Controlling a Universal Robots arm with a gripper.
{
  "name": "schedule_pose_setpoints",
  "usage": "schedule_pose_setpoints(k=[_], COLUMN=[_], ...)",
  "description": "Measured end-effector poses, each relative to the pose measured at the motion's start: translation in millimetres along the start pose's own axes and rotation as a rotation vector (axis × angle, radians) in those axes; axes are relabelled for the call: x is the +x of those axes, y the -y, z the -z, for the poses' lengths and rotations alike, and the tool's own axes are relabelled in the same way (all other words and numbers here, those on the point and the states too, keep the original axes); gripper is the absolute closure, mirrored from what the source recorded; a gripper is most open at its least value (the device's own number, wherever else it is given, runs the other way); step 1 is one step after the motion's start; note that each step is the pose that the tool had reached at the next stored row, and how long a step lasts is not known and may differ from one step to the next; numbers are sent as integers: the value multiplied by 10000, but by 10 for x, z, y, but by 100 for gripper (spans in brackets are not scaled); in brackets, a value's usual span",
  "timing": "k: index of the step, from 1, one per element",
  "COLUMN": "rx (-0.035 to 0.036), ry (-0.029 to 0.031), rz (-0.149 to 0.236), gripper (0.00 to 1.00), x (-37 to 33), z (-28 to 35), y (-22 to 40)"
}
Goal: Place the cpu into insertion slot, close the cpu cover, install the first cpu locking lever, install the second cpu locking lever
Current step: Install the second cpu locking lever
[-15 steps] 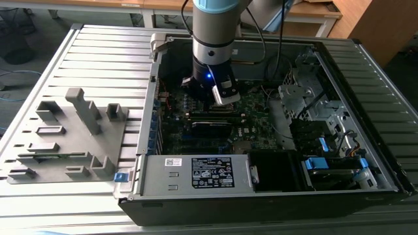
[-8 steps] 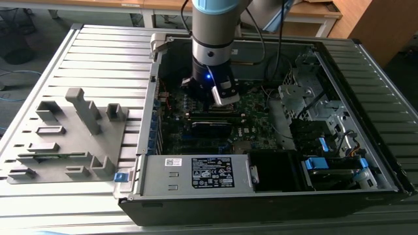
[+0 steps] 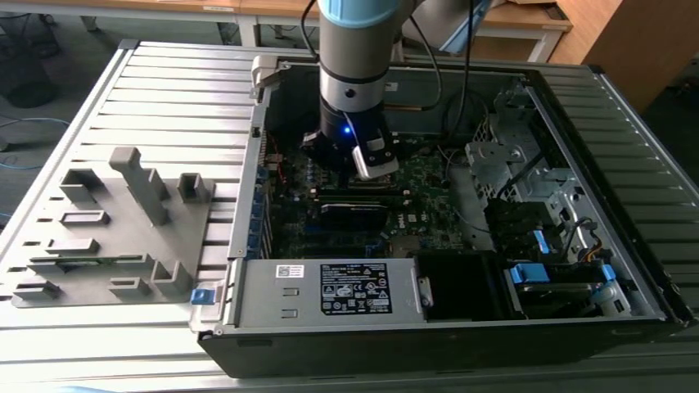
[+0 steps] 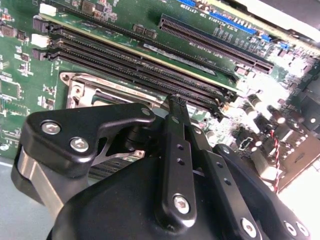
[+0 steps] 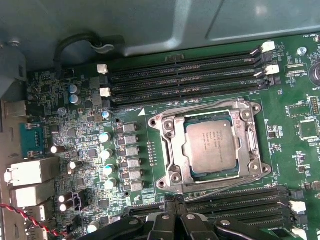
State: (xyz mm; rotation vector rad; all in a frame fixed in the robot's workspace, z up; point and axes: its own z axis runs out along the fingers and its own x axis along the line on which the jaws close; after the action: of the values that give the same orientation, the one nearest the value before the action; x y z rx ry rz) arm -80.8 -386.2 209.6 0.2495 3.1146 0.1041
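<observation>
We see the gripper point(image 3: 366, 168) lowered into the open computer case point(image 3: 327, 299) in the exterior view, hanging just above the green board point(image 3: 426, 192). In both wrist views its black fingers point(image 5: 172, 212) are drawn together at the tips, clenched with nothing between them, and they are down on the end of the socket's near wire lever. In the second wrist view the fingers point(image 4: 177, 107) point toward the long black memory slots point(image 4: 140, 70). In the first wrist view the cpu point(image 5: 215, 147) lies flat in the insertion slot point(image 5: 172, 165), its grey top showing through the square window of the cpu cover point(image 5: 245, 145), which lies down over it. Thin wire levers point(image 5: 200, 106) run along the edges of the socket frame. There is faint print on the chip's top and a white label point(image 3: 355, 288) on the case, but we leave the lettering unread.
</observation>
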Motion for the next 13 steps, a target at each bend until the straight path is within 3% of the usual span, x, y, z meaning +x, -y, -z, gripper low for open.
schedule_pose_setpoints(k=[13], rx=[-14], ry=[-2], rz=[-1], gripper=[89], x=[3], z=[-30], y=[-5])
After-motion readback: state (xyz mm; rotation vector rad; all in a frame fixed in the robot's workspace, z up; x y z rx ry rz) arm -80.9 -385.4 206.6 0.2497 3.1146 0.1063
